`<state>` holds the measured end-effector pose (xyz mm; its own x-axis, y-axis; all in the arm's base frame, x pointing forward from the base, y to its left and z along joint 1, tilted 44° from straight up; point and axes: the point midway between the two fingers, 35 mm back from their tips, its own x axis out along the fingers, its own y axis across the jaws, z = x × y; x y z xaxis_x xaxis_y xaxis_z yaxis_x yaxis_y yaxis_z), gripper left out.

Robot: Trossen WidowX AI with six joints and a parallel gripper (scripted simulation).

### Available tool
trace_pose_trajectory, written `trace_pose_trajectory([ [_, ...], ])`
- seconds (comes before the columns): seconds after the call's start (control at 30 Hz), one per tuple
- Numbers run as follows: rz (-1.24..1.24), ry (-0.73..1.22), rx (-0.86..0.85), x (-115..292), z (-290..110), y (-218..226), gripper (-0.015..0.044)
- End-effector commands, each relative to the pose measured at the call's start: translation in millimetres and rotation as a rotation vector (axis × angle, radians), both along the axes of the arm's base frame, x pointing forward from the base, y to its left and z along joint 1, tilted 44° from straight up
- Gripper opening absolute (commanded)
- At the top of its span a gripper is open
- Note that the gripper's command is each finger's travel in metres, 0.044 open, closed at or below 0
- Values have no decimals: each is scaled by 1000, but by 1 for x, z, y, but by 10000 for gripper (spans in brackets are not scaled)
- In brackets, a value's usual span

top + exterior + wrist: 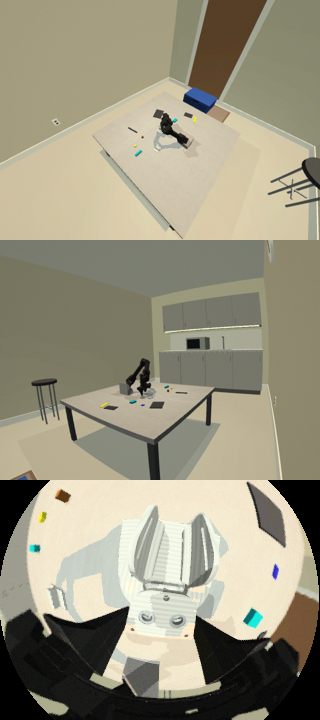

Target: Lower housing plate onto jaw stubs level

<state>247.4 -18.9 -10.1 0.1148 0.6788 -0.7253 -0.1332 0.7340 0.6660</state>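
Right, looking across from the exterior view, you have the desk with one corner pointing towards you. A large dark pad lies closest to that corner, with a blue chip just beside it. Towards the front left edge, you see a smaller dark slab and a yellow bar. Behind the chip sits a teal block.

Further in, well inside the edges, your claw points down, grasping the white housing plate; you see its two round holes between the fingers. The plate is at the hinge end of the two upright white jaws, which stand over a ribbed base. You cannot tell whether it touches the stubs or sits level.

Towards the right corner lies a black rod, with a brown cube near it. Beyond these, towards the far right edge, are a yellow cube and a teal bar. Past the desk, you have grey cabinets carrying a microwave.
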Motion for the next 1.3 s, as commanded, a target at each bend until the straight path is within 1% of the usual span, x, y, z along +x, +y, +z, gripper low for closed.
trace_pose_trajectory([
  [0.0, -4, 2, 4, 0, 0, 1, 351],
  [1.27, -4, 2, 5, 1, -6, 6, 351],
])
